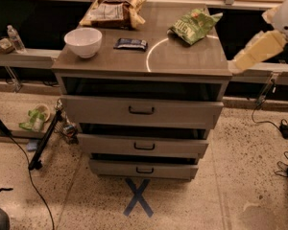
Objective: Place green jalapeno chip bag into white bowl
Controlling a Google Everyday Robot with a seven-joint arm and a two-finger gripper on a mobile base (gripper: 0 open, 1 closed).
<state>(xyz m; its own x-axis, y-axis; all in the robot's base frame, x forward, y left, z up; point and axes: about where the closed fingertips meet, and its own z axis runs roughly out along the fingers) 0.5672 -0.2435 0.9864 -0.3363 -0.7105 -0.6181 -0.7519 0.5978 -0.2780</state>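
Observation:
The green jalapeno chip bag (194,25) lies crinkled at the back right of the grey cabinet top (182,59). The white bowl (83,42) stands empty and upright at the front left of the same top. My gripper (240,61) reaches in from the right edge of the view as a cream-coloured piece under a white arm part (287,12). It hangs beside the cabinet's front right corner, to the right of the bag and in front of it, and it touches nothing.
A brown-and-tan chip bag (113,11) lies at the back left, and a dark snack bar (130,43) sits between bowl and bag. Three drawers (141,111) stand partly pulled out. A blue X (138,196) marks the floor. A stand (43,143) is on the left and cables (278,126) on the right.

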